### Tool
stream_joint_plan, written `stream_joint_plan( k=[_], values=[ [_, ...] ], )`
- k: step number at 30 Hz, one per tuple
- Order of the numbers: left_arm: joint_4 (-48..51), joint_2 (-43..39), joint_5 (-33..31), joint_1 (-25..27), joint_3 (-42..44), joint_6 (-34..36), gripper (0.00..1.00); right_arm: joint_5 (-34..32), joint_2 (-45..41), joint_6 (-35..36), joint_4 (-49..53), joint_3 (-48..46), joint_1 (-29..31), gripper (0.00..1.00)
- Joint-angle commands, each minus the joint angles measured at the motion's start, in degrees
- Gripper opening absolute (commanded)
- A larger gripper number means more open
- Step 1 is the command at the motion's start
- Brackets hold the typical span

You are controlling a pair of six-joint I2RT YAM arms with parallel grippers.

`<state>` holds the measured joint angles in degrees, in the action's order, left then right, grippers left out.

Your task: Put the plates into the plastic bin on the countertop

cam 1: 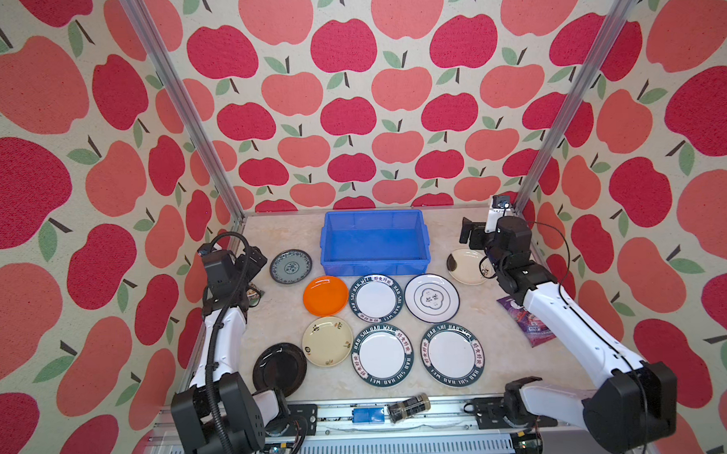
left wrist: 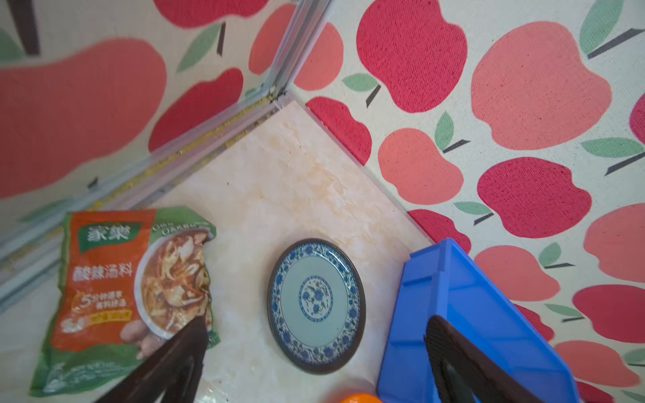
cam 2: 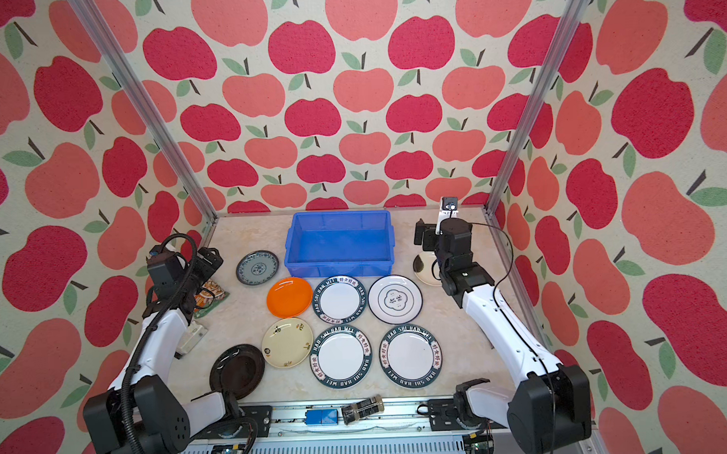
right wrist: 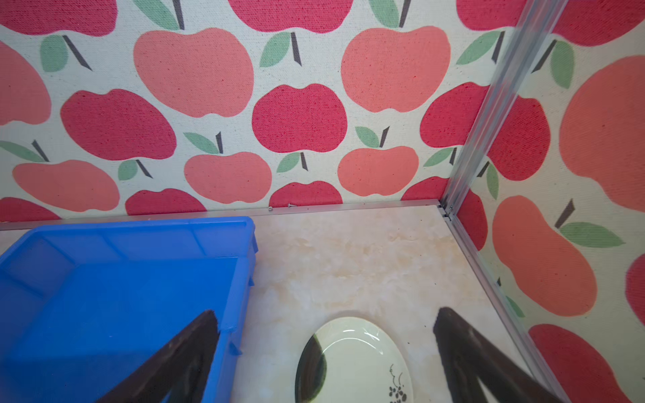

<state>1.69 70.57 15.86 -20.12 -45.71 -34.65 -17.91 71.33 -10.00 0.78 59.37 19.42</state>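
The bin [cam 1: 374, 262] is placed at the back middle of the countertop [cam 1: 494, 335], close to the back wall. All nine plates are laid flat on the countertop, outside the bin. The teal plate [cam 1: 291, 266] is found just left of the bin. The orange plate [cam 1: 325, 296], a lettered plate [cam 1: 376, 298] and the flower plate [cam 1: 431, 298] are lined up in a row just in front of the bin. Nearer the front, a cream plate [cam 1: 327, 341], a second lettered plate [cam 1: 382, 355] and a third lettered plate [cam 1: 452, 354] are set in another row, and the black plate [cam 1: 280, 369] is seen at the front left. A second cream plate [cam 1: 467, 267] lies right of the bin and is partly covered by the right arm in both top views.

The left gripper [left wrist: 316, 322] is held at the left side, beside the teal plate. Its fingers are spread wide, and in the left wrist view the teal plate is seen between them, apart from both. A soup packet [left wrist: 132, 289] is partly covered there by one finger. The right gripper [right wrist: 325, 312] is held near the back right corner, with its fingers also spread wide. The second cream plate is seen between them. A purple packet [cam 1: 527, 322] is partly hidden under the right arm.
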Motion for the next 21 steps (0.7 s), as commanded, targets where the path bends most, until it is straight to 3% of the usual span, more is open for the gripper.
stream_joint_plan(
  k=[1,6,10,17,21],
  values=[
    [7.2,3.67,15.94,-1.77,-0.7,-6.82,0.99,8.13,4.11,-7.23,12.43,5.99,1.78,1.0],
    [7.59,6.81,16.25,-2.27,0.04,-7.61,0.97,13.86,6.31,-10.92,12.29,8.43,2.73,0.94],
    [1.71,10.61,17.77,-2.21,2.29,-10.1,0.9,16.85,7.94,-12.33,10.87,9.12,2.81,0.9],
    [0.85,15.4,13.34,-0.76,2.12,-9.1,0.81,18.88,11.69,-13.0,10.29,10.57,2.79,0.86],
    [-0.92,17.91,11.5,-0.28,2.0,-9.68,0.7,19.58,12.9,-13.86,8.78,10.21,2.79,0.85]
  ],
)
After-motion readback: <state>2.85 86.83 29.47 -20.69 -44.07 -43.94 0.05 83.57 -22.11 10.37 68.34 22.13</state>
